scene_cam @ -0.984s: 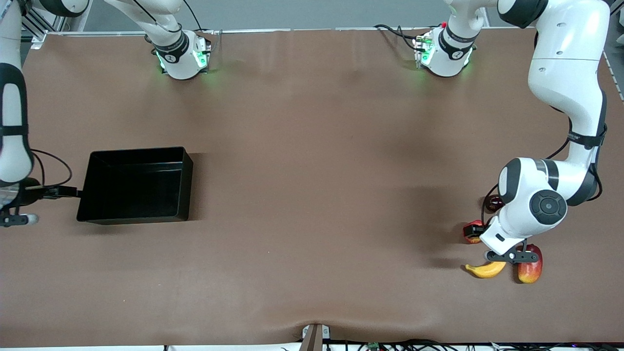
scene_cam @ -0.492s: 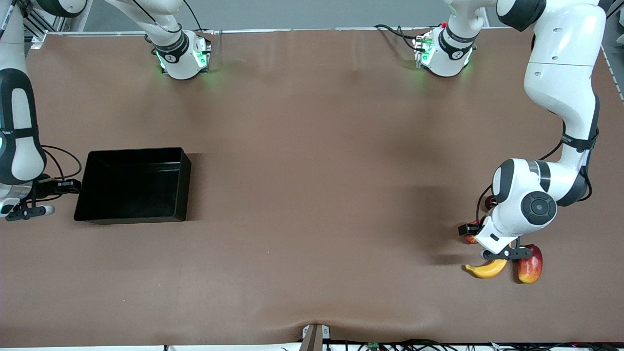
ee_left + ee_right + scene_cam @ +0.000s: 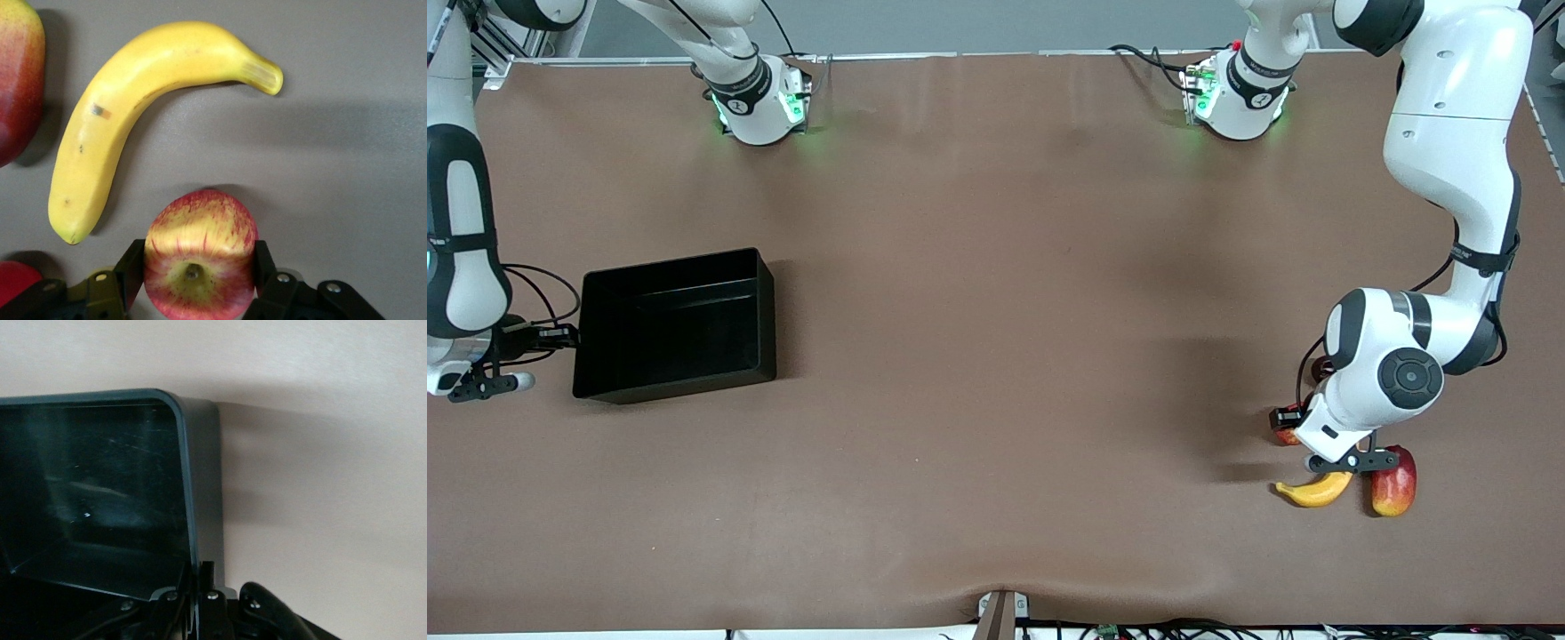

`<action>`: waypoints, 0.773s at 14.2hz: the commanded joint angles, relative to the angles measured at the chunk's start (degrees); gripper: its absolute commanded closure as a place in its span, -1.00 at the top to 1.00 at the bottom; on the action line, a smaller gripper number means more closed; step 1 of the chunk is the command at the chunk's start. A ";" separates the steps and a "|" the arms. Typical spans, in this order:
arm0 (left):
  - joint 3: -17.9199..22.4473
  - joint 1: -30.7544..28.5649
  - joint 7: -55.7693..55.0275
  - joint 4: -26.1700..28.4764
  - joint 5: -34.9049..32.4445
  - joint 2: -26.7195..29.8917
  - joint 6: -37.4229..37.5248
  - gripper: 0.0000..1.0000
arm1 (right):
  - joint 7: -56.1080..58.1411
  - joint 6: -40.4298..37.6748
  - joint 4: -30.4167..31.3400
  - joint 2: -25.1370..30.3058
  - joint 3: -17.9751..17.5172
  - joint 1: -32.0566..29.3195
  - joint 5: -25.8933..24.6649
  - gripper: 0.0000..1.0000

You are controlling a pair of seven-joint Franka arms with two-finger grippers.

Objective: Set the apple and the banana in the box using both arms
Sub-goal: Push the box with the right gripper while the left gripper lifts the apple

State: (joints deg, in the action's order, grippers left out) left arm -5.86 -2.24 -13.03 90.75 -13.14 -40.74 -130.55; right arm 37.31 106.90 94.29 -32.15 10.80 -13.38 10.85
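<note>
The box (image 3: 676, 324) is a shallow black tray with upright walls, at the right arm's end of the tabletop (image 3: 978, 356). The right hand (image 3: 200, 600) grips its wall. The yellow curved banana (image 3: 133, 113) lies near the left arm's end. The red, yellow-streaked apple (image 3: 199, 263) is clamped in the left hand (image 3: 199, 280). Since half a second ago the box has turned a little.

Shallow black plastic box (image 3: 676, 324) at the right arm's end of the table; well apart, at the left arm's end, curved yellow banana (image 3: 1313, 490) beside elongated red-yellow mango-like fruit (image 3: 1394, 481), with small streaked red apple (image 3: 199, 253) near the banana
</note>
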 commanded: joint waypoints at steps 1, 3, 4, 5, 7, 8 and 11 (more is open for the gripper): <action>-0.29 -0.22 -0.50 0.48 -0.31 2.06 -0.14 -1.00 | -4.50 -9.75 -5.67 1.12 -0.34 0.64 4.69 -1.00; -0.38 0.13 -0.16 0.22 -0.31 3.73 0.82 -1.00 | -5.93 -12.76 -8.14 1.12 -0.77 2.91 4.79 -1.00; -0.38 0.14 0.20 -0.05 -0.48 4.52 1.61 -1.00 | -5.41 -12.94 -9.02 1.21 -0.78 5.45 4.62 -1.00; -0.38 0.31 0.20 -0.05 -0.49 5.66 1.79 -1.00 | -6.02 -13.03 -9.38 1.21 -0.78 8.26 4.53 -1.00; -0.82 0.49 0.20 -0.40 -0.66 8.03 3.89 -1.00 | -9.51 -12.77 -9.30 1.21 -0.78 13.10 5.23 -1.00; -1.26 0.49 0.11 -1.10 -0.66 8.74 5.38 -1.00 | -13.80 -12.77 -9.38 1.12 -0.78 14.86 7.06 -1.00; -2.40 0.49 0.11 -4.17 -0.75 10.85 11.00 -1.00 | -20.61 -12.24 -9.38 0.68 -0.78 19.00 13.04 -1.00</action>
State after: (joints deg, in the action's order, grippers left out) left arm -7.47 -1.77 -12.96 88.03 -13.14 -31.83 -123.27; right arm 18.71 95.62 85.17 -31.91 9.57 4.46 20.04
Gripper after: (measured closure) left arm 0.313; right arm 0.943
